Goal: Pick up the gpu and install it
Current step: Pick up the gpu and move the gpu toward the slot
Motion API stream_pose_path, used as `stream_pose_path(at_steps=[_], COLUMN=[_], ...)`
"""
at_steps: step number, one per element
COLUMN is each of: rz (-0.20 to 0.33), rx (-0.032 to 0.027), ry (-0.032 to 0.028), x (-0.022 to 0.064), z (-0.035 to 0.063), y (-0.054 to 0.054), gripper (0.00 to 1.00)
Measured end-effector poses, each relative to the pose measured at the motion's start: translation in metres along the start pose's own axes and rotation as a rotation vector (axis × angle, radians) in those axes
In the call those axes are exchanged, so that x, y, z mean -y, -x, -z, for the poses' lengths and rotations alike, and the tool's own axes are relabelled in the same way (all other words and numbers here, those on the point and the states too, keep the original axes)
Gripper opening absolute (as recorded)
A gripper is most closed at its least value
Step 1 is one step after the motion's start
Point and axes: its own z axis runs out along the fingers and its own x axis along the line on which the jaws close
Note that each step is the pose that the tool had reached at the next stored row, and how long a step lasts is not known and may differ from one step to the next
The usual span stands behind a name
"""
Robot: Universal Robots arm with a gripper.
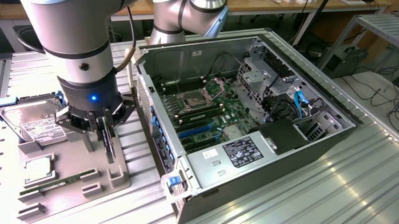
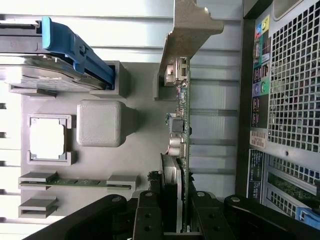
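Your gpu (image 1: 110,145) (image 2: 184,125) stood on edge, board vertical, directly under the gripper (image 1: 103,133) (image 2: 183,220). The black fingers (image 2: 147,215) were clamped against both faces of the card at one end. In the wrist view the silvery bracket (image 2: 189,35) sat at the far end of the card from the fingers. The card was over the grey tray (image 1: 74,161) (image 2: 140,150), at the tray edge nearest the case (image 1: 181,60) (image 2: 295,90). You could not tell whether its lower edge was seated in the tray or lifted clear of it. On the same tray lay the drive (image 1: 37,126) (image 2: 45,75) with its white label and blue rail (image 2: 75,50), then the cpu (image 1: 39,170) (image 2: 47,139) in its square pocket, then the ram (image 1: 56,184) (image 2: 75,181) held between two small blocks. All three lay apart from the card, on the side away from the case. The case lay on its side just beside the tray, on the exterior view's right, side panel off, with the motherboard (image 1: 206,114) facing up. The arm (image 1: 81,46) came down from the top of the exterior view. Tray and case both rested on the ribbed metal table (image 1: 349,177).
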Motion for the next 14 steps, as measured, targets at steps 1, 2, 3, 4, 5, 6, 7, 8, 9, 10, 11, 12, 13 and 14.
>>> stream_pose_path(at_steps=[1, 2, 3, 4, 5, 6, 7, 8, 9, 10, 11, 12, 13, 14], rz=[0.0, 0.0, 0.0, 0.0, 0.0, 0.0, 0.0, 0.0, 0.0, 0.0, 0.0, 0.0, 0.0, 0.0], rx=[-0.0001, 0.0001, 0.0, -0.0001, -0.0002, -0.0003, -0.0004, -0.0005, -0.0008, -0.0011, -0.0013, -0.0016, -0.0018, -0.002], ry=[-0.0001, 0.0, 0.0, 0.0, 0.0, 0.0, 0.0, 0.0, 0.0, 0.0, 0.0, 0.0, 0.0001, 0.0], x=[0.0, -0.0001, -0.0001, -0.0001, -0.0002, -0.0002, -0.0002, -0.0002, -0.0003, -0.0003, -0.0004, -0.0004, -0.0005, -0.0005], z=[0.0008, 0.0016, 0.0025, 0.0033, 0.0042, 0.0051, 0.006, 0.007, 0.0081, 0.0093, 0.0104, 0.0115, 0.0126, 0.0136], y=[0.0, 0.0, 0.0, 0.0, 0.0, 0.0, 0.0, 0.0, 0.0, 0.0, 0.0, 0.0, 0.0, 0.0], gripper=[0.28, 0.28, 0.28, 0.28, 0.28, 0.28, 0.28, 0.28, 0.28, 0.28, 0.28, 0.28, 0.28, 0.28])
